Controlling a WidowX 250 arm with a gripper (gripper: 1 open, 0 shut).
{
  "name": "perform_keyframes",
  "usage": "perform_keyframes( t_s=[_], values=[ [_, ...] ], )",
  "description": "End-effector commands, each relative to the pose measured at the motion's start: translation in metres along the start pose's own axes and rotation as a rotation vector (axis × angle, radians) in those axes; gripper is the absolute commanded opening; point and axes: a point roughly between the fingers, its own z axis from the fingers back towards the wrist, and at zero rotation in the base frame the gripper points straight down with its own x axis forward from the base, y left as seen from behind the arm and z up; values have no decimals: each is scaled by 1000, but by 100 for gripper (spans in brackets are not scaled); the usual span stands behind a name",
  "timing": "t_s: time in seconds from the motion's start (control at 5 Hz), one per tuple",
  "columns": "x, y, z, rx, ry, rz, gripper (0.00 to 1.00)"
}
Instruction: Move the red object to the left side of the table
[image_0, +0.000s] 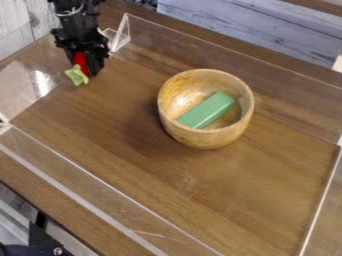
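- While the gripper (80, 62) points straight down over the counter's (147, 150) far-left corner, it is pinched on the strawberry (79, 74), which sits directly under it with its red body between the jaws.
- Its green leafy end sticks out toward the left edge, low over the wood; contact is unclear.
- Well to the right, the wooden bowl (205, 108) holds only a green block (209, 109).

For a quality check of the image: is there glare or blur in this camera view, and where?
Camera view: pale glare lies on the acrylic wall at left; the gripper and red object look slightly soft; the bowl with its green block is sharper, with a soft shadow.
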Motion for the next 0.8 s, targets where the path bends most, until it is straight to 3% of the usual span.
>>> perform_keyframes(
  t_s=[0.0,0.6],
  values=[
    [18,-1,16,21,-40,12,0],
    [12,0,10,-32,21,-122,0]
  ],
)
